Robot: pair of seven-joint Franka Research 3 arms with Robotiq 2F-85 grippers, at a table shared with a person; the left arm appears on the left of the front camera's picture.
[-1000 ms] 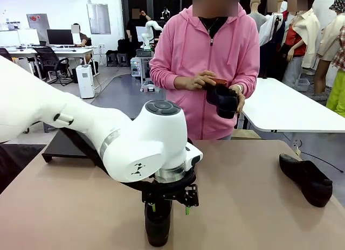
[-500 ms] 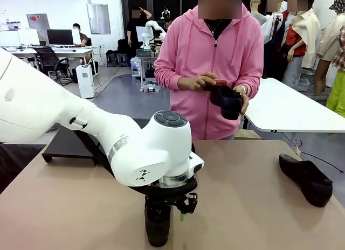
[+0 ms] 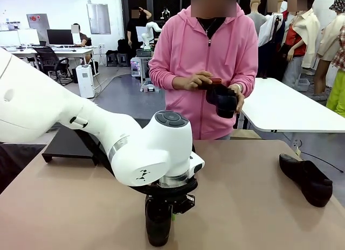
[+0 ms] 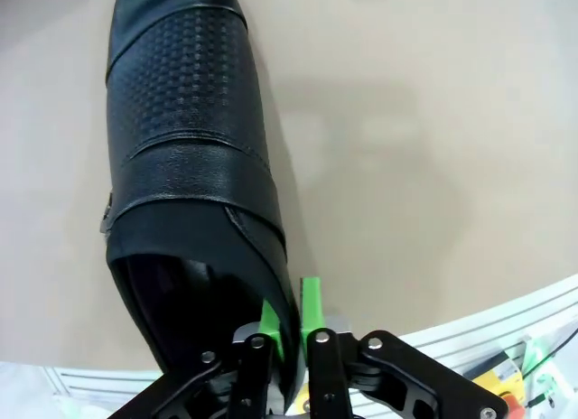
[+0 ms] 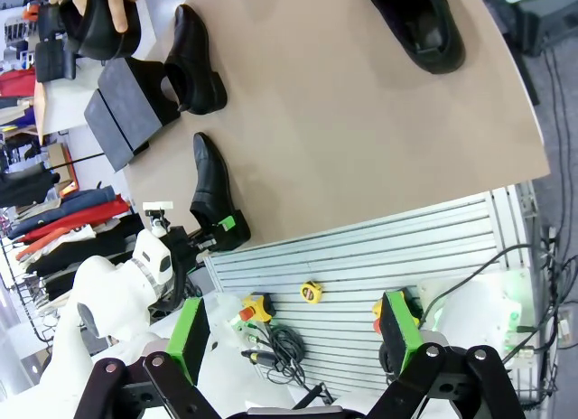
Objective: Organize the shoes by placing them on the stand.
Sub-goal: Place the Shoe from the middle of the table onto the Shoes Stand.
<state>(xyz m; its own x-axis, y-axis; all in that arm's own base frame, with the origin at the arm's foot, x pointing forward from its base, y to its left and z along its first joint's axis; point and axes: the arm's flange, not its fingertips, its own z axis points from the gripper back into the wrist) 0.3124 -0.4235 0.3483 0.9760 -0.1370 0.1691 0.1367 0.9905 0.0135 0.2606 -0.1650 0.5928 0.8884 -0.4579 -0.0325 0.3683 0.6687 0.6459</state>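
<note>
The left pincer [image 4: 289, 309] is clenched on the collar wall of a shoe [image 4: 185, 166], one pad [image 4: 269, 318] inside the opening, one outside (a thin rim suits lifting), the shoe lying ahead of it on the desk [image 4: 424, 166].

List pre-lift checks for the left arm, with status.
1. Grip: left gripper shut on the near shoe, at its heel-side wall: ok.
2. Hold firm enough to lift: cannot tell, it pinches one thin wall.
3. Other arm: right gripper open, back from the table: ok.
4. Target: stand top bare where visible: ok.
5. Person's hands above the table, holding another shoe: ok.
6. Right-side shoe far from the likely path: ok.
</note>
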